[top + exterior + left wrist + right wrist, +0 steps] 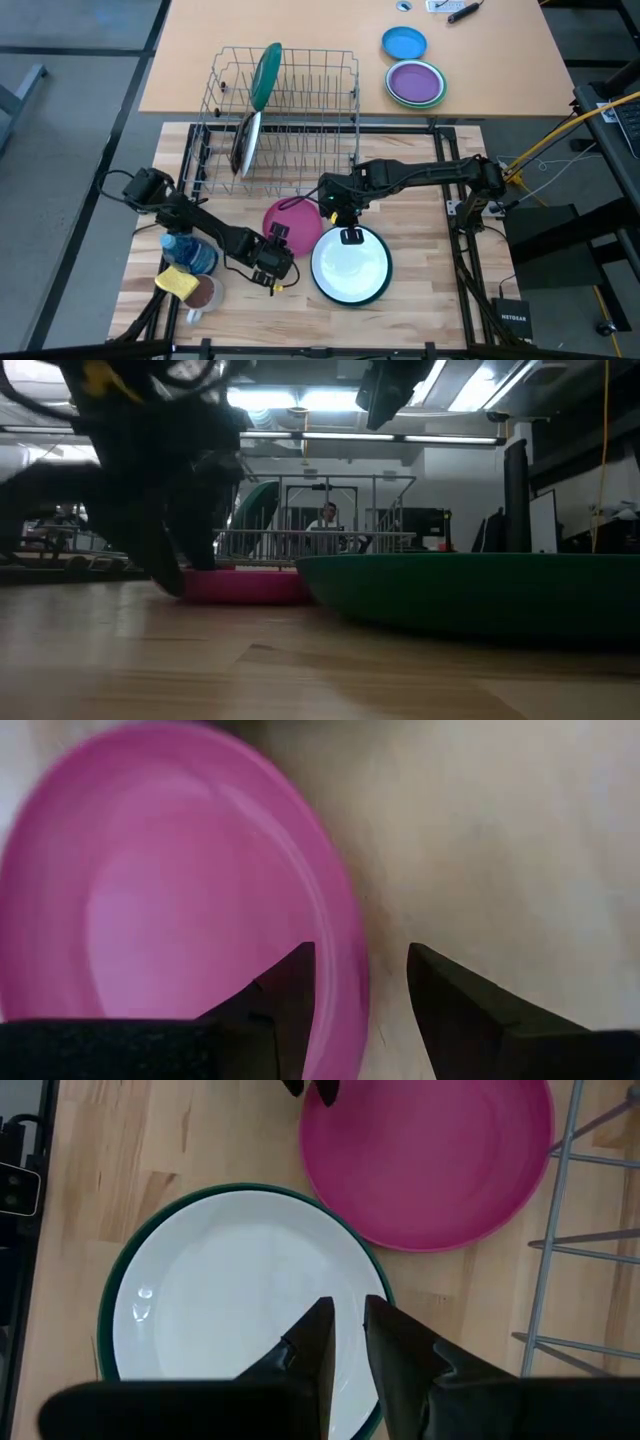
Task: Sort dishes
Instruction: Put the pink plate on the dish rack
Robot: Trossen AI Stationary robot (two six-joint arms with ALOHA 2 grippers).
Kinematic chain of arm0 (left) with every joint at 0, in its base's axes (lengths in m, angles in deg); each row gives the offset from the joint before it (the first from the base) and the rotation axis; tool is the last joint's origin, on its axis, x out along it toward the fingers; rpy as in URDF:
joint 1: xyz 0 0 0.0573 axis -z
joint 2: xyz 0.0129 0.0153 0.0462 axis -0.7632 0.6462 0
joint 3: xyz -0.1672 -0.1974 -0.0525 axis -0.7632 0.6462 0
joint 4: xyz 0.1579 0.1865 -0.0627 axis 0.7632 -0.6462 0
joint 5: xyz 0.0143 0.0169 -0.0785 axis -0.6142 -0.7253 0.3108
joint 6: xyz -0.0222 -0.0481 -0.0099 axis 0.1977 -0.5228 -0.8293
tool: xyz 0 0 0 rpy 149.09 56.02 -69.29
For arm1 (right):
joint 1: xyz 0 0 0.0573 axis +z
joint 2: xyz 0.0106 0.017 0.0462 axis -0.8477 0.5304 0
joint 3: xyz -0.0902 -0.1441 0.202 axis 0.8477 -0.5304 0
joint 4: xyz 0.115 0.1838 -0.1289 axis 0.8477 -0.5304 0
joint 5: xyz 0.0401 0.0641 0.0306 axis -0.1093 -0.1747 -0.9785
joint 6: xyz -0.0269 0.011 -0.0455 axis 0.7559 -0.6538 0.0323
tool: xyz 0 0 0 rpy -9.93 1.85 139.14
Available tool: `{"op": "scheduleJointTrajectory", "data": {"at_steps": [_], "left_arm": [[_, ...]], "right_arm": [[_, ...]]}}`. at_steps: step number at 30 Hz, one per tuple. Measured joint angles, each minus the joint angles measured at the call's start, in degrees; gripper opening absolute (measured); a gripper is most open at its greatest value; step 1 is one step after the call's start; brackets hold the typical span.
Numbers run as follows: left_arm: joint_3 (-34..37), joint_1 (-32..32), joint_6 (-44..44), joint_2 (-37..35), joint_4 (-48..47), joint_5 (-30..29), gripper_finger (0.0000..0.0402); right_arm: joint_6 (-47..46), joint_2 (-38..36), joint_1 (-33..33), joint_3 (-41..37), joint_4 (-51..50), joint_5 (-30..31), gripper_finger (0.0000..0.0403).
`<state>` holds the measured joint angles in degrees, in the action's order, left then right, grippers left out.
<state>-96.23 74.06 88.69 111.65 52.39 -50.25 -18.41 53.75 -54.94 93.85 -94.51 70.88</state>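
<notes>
A wooden desk (420, 300) seen from above, with two dark robot arms reaching toward its middle. A pink plate (292, 225) lies flat near the centre, its edge touching or just beside a large white green-rimmed plate (351, 265), which sits to the right of it and closer to the front edge. The left tool (277, 262) is low at the pink plate's front-left rim; in its wrist view the two fingers (285, 995) are spread, one over the rim and the other over bare wood outside it, so the rim runs between them without being pinched yet. The right tool (350, 236) hovers over the back edge of the white plate, its fingers nearly together with a narrow gap and nothing between them. The left arm is clearly the nearer one to the pink plate, which lies just ahead of it and toward the wire dish rack (300, 110) at the back, where two dishes already stand on edge. A blue water bottle, a yellow sponge and a mug sit at the desk's front-left corner.
</notes>
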Motion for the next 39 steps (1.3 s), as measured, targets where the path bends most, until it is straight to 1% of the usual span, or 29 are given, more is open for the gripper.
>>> {"op": "scheduleJointTrajectory", "data": {"at_steps": [6, 9, 12, 15, 17, 18, 20, 22, 24, 31, 39], "left_arm": [[-0.12, -1.18, -0.09, 2.60, 0.17, -0.35, 0.0148], [-0.20, -1.54, -0.07, 2.99, 0.20, -0.50, 0.0135], [-0.20, -1.56, -0.07, 3.09, 0.26, -0.52, 0.0102], [-0.13, -1.38, -0.07, 3.13, 0.39, -0.59, 0.0053], [-0.11, -1.21, -0.82, 3.21, 0.51, -2.16, 0.0021], [-0.11, -1.14, -1.53, 3.16, 0.57, -2.80, 0.0012], [-0.09, -1.19, -3.54, 3.16, 1.09, -3.01, 0.0010], [-0.27, -1.01, -5.59, 2.96, 1.22, -2.82, 0.0014], [-0.75, -0.80, -7.27, 2.70, 1.22, -2.46, 0.0008], [-3.34, -0.82, -13.16, 0.20, 0.98, -1.68, 0.0003], [-5.35, -0.75, -13.32, -5.65, 1.03, -0.92, 0.0003]], "right_arm": [[-0.01, 0.00, 0.00, 0.00, 0.02, 0.01, 0.0065], [-0.01, 0.00, 0.00, 0.00, 0.03, 0.02, 0.0065], [-0.36, 0.00, 0.00, 0.00, 0.04, -0.41, 0.0065], [-1.64, 0.00, 0.00, 0.00, 0.04, -1.11, 0.0065], [-1.78, 0.00, 0.00, 0.00, 0.00, -1.54, 0.0065], [-1.78, 0.00, 0.00, 0.01, -0.01, -1.52, 0.0065], [-1.81, 0.00, 0.00, 0.00, -0.09, -1.78, 0.0065], [-1.90, 0.00, 0.00, 0.01, -0.10, -2.98, 0.0065], [-1.95, 0.00, 0.00, 0.02, -0.13, -4.21, 0.0065], [-1.55, -1.49, 0.00, 0.02, -0.26, -10.55, 0.0065], [-1.41, -3.76, 0.00, 0.07, 1.01, -10.83, 0.0065]]}}
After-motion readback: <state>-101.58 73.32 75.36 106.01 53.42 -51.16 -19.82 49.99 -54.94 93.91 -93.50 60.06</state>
